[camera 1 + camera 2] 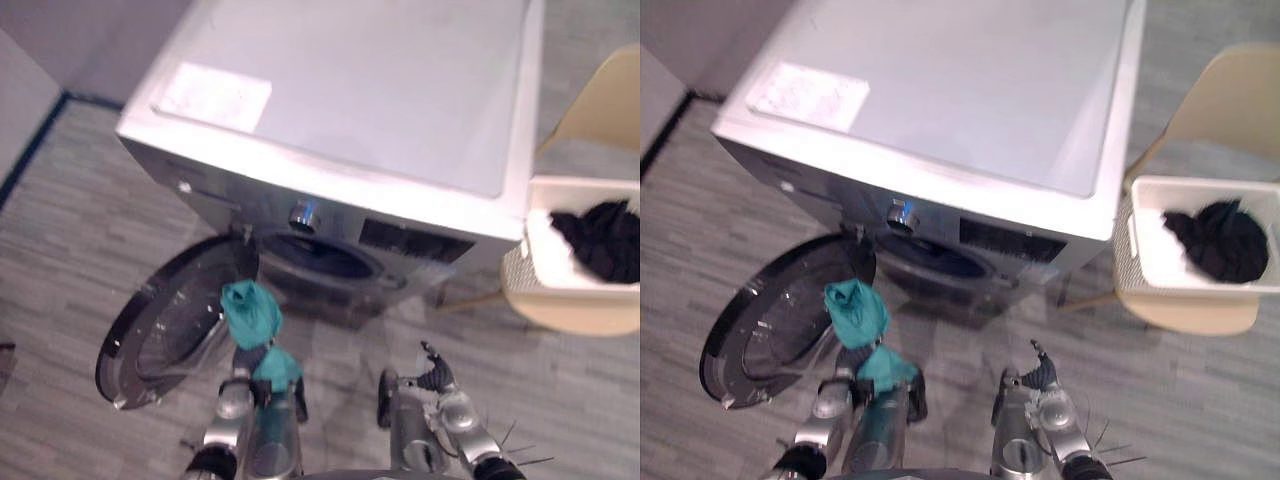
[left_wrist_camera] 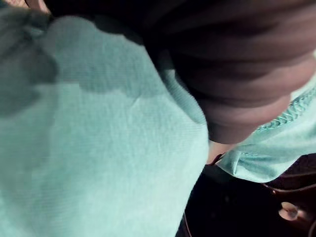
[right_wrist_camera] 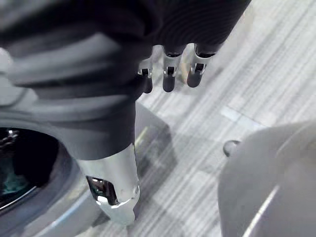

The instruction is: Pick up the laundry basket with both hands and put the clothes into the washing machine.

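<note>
In the left eye view the left hand (image 1: 250, 358) carries a teal garment (image 1: 252, 312) just short of the washing machine (image 1: 350, 100). The drum opening (image 1: 325, 258) lies ahead of it and slightly to the robot's right, and the open door (image 1: 170, 320) lies to its left. The right eye view puts the laundry basket (image 1: 1200, 185) on a chair (image 1: 1230, 100) well apart to the right, with dark clothes (image 1: 1220, 240) inside and the right hand (image 1: 1040, 375) nearer it. In the left wrist view the hand's dark fingers are closed over the garment, so it grips it. In the right wrist view the right hand's fingers (image 3: 168, 79) hang relaxed and hold nothing. Only 1 arm, the left, looks placed to feed the drum.
</note>
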`<state>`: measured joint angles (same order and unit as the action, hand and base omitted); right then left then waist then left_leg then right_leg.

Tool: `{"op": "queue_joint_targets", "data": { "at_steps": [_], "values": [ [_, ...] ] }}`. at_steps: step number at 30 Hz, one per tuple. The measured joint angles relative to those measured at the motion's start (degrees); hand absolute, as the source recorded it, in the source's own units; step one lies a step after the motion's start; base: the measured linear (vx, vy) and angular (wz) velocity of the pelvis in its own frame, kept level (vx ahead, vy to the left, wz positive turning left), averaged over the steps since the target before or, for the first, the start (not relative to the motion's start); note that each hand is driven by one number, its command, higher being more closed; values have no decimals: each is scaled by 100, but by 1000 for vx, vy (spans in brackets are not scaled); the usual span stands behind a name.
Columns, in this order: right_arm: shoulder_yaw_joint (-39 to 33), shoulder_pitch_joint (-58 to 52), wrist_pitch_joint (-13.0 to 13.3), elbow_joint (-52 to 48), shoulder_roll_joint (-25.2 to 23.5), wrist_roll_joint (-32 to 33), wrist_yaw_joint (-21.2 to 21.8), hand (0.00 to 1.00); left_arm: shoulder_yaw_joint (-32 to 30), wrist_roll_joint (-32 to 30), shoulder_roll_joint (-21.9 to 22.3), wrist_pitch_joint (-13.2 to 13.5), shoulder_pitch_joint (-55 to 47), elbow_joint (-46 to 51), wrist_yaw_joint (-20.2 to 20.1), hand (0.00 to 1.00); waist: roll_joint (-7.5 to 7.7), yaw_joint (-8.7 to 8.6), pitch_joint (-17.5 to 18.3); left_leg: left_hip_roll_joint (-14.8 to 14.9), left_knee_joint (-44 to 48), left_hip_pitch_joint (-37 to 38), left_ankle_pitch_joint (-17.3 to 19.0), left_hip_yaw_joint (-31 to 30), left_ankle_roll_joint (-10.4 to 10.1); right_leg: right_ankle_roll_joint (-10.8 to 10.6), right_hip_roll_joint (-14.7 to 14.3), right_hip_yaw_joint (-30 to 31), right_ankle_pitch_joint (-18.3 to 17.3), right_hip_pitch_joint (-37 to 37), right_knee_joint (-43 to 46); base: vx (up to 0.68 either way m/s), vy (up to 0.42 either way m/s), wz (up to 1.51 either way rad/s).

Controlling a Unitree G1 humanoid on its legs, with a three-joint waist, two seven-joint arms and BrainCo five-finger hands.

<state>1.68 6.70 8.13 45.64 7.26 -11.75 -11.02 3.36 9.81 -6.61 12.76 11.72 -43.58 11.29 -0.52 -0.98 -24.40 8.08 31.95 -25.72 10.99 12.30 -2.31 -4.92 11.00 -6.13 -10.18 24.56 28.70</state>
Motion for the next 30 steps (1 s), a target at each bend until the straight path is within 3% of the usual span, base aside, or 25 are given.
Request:
{"op": "queue_joint_targets", "data": {
  "at_steps": [1, 3, 7, 9, 13, 17, 20, 24, 25, 28, 30],
  "values": [
    [0, 120, -10, -36, -7, 21, -36, 0, -4, 115, -29, 3, 101, 51, 32, 100, -2, 0, -112, 35, 168, -123, 55, 49, 82, -17, 1, 56, -10, 153, 142, -157, 93, -56],
    [20, 311, -70, -731, -90, 176, -171, 0, -141, 707, -7, 137, 573, 344, 157, 100, -1, 0, -271, 415, 1148, -818, 717, 266, 187, -165, -179, 360, -189, 1032, 957, -193, 79, -84],
    [60, 479, -81, -1367, -202, 286, -362, 0, -244, 1322, 151, 183, 1334, 580, 193, 100, 163, -24, -427, 697, 2309, -1648, 1272, 448, 314, -205, -199, 666, -602, 2133, 2139, -157, 24, -47],
    [74, 679, -88, -1782, -298, 399, -403, 0, -473, 1674, 290, 242, 1739, 1049, 284, 100, 183, -114, -559, 963, 3175, -2302, 1636, 504, 380, -219, -301, 904, -794, 2936, 2922, -167, 21, -48],
    [65, 642, -81, -2508, -365, 448, -505, 0, -885, 2137, 270, 259, 2498, 1473, 406, 100, 192, -191, -625, 1281, 4191, -3201, 1997, 526, 456, -239, -498, 1180, -980, 4029, 3885, -106, -23, -36],
    [45, 293, 54, -3711, -456, 466, -487, 0, -1287, 2492, -789, 265, 3727, 1867, 621, 100, 246, -403, -684, 1514, 4959, -4108, 2150, 334, 456, -206, -640, 1224, -1114, 4970, 4651, -94, -88, -13],
    [-75, 119, 193, -4079, -465, 629, -351, 0, -1216, 2613, -1424, 285, 4631, 1968, 790, 100, 249, -455, -687, 1591, 5248, -4602, 2151, 170, 454, -165, -680, 1159, -1148, 5393, 4936, -87, -95, 2],
    [-174, -50, 288, -4381, -458, 738, -213, 0, -752, 2604, -1825, 407, 5566, 2128, 1040, 100, 250, -466, -689, 1608, 5343, -5029, 2142, 59, 452, -140, -685, 1097, -1133, 5749, 5007, -57, -59, -1],
    [-208, -95, 324, -4488, -460, 858, -96, 0, -518, 2548, -1953, 413, 5973, 2111, 1081, 0, 255, -474, -691, 1607, 5356, -5167, 2130, 28, 451, -135, -684, 1075, -1124, 5858, 5005, 0, 0, 0],
    [-308, -112, 469, -4577, -460, 1107, 95, 0, -16, 2180, -2162, 416, 6854, 1911, 1121, 0, 294, -472, -712, 1600, 5358, -5362, 2124, 11, 463, -147, -683, 1055, -1116, 6021, 4974, 4, -6, -5],
    [-378, -113, 495, -4593, -460, 1232, 157, 0, 315, 1513, -2193, 229, 7497, 1307, 1098, 0, 307, -477, -719, 1585, 5336, -5462, 2122, -30, 465, -149, -666, 992, -1114, 6060, 4922, 32, 15, -4]
  ]
}}
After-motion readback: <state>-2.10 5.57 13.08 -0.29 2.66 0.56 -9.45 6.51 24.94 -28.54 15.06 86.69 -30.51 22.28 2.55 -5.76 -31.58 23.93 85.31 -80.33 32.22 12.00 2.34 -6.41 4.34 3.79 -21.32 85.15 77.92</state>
